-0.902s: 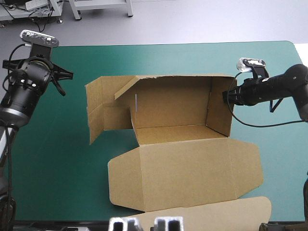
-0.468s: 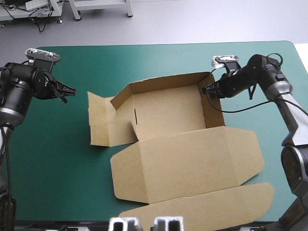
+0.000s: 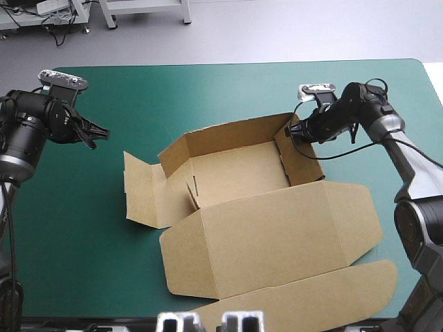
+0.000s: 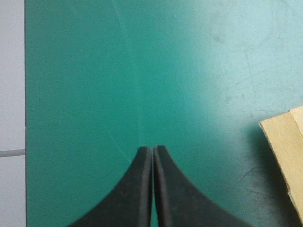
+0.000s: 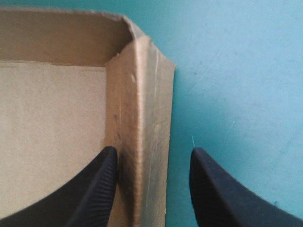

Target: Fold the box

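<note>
Risk: the spread right claw (image 5: 154,152) straddles the right wall (image 5: 142,94) of the box (image 3: 263,207) without pinching, so it may flop outward. The left claw (image 4: 152,150), pressed together, steadies nothing.

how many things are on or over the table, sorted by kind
box: 1
grippers: 2 (left gripper, right gripper)
total: 3
</note>
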Robot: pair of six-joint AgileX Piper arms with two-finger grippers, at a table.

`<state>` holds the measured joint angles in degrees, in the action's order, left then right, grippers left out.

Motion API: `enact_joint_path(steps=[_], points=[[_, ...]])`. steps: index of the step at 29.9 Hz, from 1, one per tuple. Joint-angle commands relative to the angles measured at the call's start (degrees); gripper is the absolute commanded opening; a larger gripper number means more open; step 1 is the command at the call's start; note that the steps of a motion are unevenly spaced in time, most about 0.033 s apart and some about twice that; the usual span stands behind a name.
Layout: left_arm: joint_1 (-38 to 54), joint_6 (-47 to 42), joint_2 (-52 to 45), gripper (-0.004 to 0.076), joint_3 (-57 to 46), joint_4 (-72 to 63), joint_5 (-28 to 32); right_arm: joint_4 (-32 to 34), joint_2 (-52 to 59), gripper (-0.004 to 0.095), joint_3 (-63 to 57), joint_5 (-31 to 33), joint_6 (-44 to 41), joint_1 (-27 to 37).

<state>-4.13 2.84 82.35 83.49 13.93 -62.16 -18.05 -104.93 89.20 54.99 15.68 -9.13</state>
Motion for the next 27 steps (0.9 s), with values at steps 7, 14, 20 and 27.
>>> enact_joint_path(steps=[7,14,20,27], points=[[6.3,-0.21,-1.49,-0.0003,2.39,-2.95,2.53,0.69,6.57,0.0417,16.36,9.0,-0.01,0.13],[18.87,1.29,-0.23,-0.0003,2.38,-23.4,-1.68,3.02,9.97,0.0316,20.62,16.57,-3.84,0.13],[19.87,5.42,-0.59,-0.0003,2.38,-26.97,-6.32,2.93,11.47,0.0316,19.66,16.57,-5.28,0.13],[19.87,5.42,-0.59,-0.0003,2.38,-27.52,-6.41,2.2,11.44,0.0316,7.53,16.01,-1.4,0.13]])
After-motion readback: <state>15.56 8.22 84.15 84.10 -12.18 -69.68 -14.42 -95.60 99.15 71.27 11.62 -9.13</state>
